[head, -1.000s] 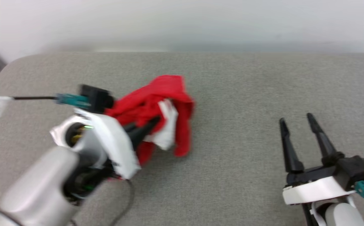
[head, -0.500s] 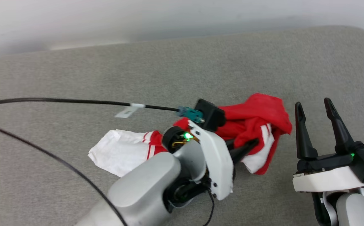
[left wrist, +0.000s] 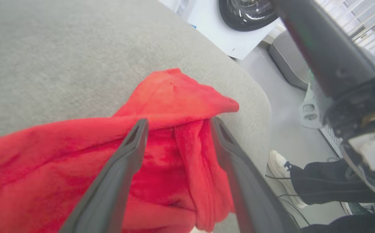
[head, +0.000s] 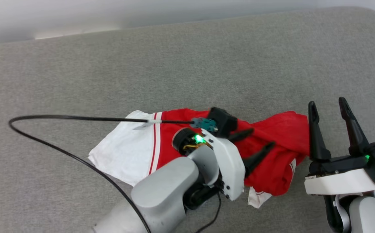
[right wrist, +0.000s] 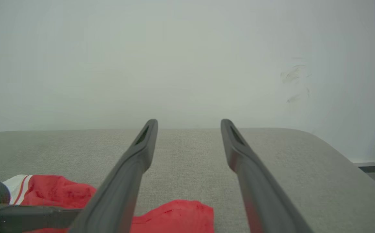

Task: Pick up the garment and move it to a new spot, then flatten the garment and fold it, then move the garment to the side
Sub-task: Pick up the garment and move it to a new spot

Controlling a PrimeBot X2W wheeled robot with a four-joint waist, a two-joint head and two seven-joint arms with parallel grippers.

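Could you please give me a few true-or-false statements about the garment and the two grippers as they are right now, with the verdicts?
1. The garment lies crumpled on the grey surface. True.
2. The left gripper is shut on the garment. False: its jaws stand open over the red cloth.
3. The right gripper is open and holds nothing. True.
4. The garment is folded into a neat rectangle. False: it is bunched up, with one white sleeve spread out at its left end.
5. In the left wrist view a shoe shows on the floor beyond the surface's edge. True.
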